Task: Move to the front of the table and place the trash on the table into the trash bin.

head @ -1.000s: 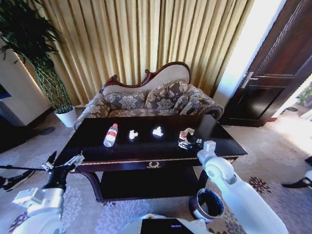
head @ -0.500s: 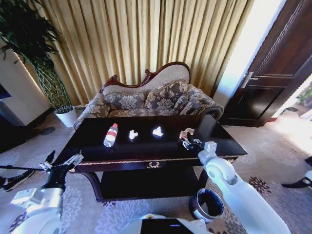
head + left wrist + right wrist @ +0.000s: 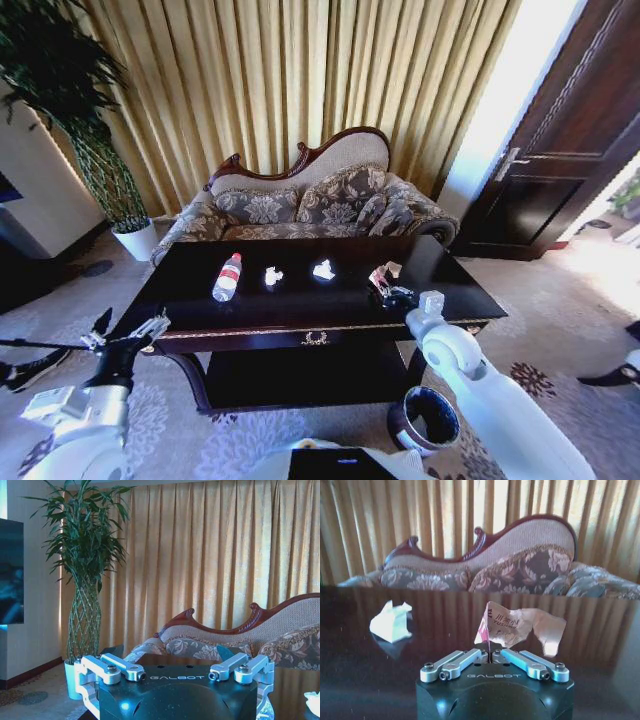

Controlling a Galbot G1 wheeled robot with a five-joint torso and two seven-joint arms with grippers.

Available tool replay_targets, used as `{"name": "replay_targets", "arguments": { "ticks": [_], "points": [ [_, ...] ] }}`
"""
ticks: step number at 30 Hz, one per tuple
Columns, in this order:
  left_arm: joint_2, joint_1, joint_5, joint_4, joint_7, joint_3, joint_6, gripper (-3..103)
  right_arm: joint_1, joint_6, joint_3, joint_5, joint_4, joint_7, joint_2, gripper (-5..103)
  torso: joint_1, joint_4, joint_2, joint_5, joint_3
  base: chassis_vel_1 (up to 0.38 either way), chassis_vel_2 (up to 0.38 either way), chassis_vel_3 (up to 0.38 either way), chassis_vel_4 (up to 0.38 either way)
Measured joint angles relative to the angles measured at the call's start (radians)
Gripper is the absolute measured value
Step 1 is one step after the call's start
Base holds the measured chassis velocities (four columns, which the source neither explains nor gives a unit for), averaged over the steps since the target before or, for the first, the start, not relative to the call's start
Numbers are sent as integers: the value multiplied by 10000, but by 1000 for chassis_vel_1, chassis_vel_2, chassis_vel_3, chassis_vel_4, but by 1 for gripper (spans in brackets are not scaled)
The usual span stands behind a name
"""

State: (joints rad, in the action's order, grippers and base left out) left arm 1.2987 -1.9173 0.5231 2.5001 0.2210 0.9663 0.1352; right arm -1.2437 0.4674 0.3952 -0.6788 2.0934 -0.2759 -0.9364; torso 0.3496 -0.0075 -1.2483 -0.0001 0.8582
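On the dark glossy table [image 3: 300,303] lie a clear bottle [image 3: 227,277] with a red cap and two white paper wads [image 3: 272,275] [image 3: 323,269]. My right gripper [image 3: 390,293] is over the table's right part, shut on the reddish-tan wrapper [image 3: 381,274]. The right wrist view shows that wrapper [image 3: 512,626] standing up from the closed right gripper [image 3: 490,653], with one paper wad [image 3: 391,622] to its left. The trash bin [image 3: 425,420] stands on the carpet below the table's right front corner. My left gripper [image 3: 128,336] hangs open off the table's left front corner; the left gripper [image 3: 176,676] holds nothing.
A patterned sofa [image 3: 300,205] stands right behind the table, with curtains beyond. A tall plant in a white pot [image 3: 135,240] is at the left, a dark door [image 3: 560,160] at the right. The table has a lower shelf [image 3: 300,375].
My right gripper has moved slightly rightward with the wrapper, which now stands more upright off the tabletop. The left arm and the other trash have not moved.
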Motion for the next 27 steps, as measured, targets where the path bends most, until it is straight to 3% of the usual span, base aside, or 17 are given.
{"name": "replay_targets", "arguments": {
  "ticks": [6,10,16,27],
  "points": [
    [4,1,42,0,1,11,-50,100,-636,-1347,678,66,609,18,-204,0,0,-1,-1,-2,0,0,0,0,0],
    [-24,1,136,0,3,106,-139,100,-1168,-1748,1027,313,1213,13,-546,0,0,0,-1,-1,0,0,0,0,0],
    [-72,149,391,-1,12,191,-105,100,-2293,-1800,1201,1031,2306,113,-1178,0,0,0,-1,-4,-1,0,0,0,0],
    [-332,325,810,0,24,335,131,100,-3265,-1948,1207,2001,2615,459,-1954,0,0,-1,-1,-2,-1,0,0,0,0]
  ]
}}
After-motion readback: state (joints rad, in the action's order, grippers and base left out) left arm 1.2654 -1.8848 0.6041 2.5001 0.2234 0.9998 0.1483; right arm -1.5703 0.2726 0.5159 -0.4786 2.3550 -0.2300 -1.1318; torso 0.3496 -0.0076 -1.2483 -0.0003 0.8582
